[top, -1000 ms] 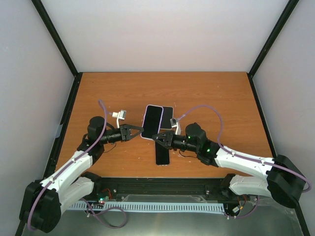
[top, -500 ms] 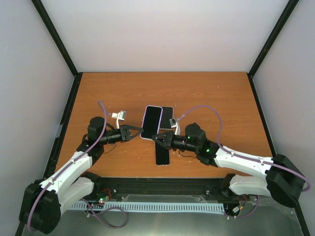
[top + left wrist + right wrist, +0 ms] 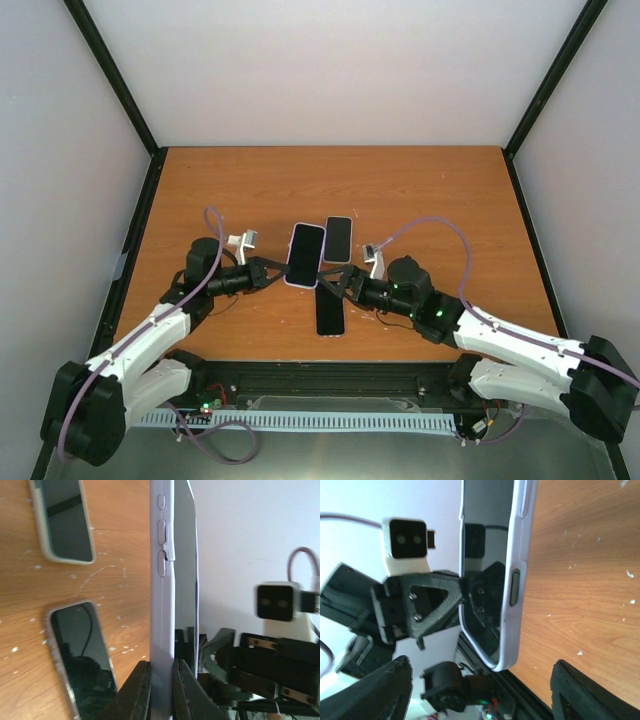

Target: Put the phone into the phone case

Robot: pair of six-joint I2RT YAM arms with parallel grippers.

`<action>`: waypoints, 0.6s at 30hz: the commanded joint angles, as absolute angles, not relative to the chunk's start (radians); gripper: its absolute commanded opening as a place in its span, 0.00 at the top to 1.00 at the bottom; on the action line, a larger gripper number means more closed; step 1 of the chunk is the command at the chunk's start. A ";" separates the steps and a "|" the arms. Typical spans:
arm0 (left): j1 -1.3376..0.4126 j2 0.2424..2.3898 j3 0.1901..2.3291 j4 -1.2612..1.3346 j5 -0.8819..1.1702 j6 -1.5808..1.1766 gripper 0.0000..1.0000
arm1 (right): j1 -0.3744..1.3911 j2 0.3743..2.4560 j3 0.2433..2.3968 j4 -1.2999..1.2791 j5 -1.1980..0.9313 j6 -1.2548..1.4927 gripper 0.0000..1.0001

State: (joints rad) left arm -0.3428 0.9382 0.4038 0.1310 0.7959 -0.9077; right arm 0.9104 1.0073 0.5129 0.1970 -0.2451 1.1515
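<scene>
The left pincer [image 3: 161, 672] pinches the case [image 3: 161, 605], the phone [image 3: 184, 570] looks almost in, and the right pincer [image 3: 332, 287] is spread wide beside it.

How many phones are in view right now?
3. The lilac-cased phone is clamped in the left hand; a second phone lies on the table farther back; a third phone lies toward its near edge. None looks hidden.

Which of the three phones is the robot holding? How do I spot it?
Look at the middle of the brown table. The left pincer pinches one phone by its edge and holds it off the wood. It has a pale lilac rim, while the other two phones lie flat on the table.
</scene>
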 commanded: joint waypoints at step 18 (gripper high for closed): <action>-0.238 1.190 0.361 0.133 0.670 -0.803 1.00 | 0.912 0.745 0.563 -0.279 0.065 1.012 0.00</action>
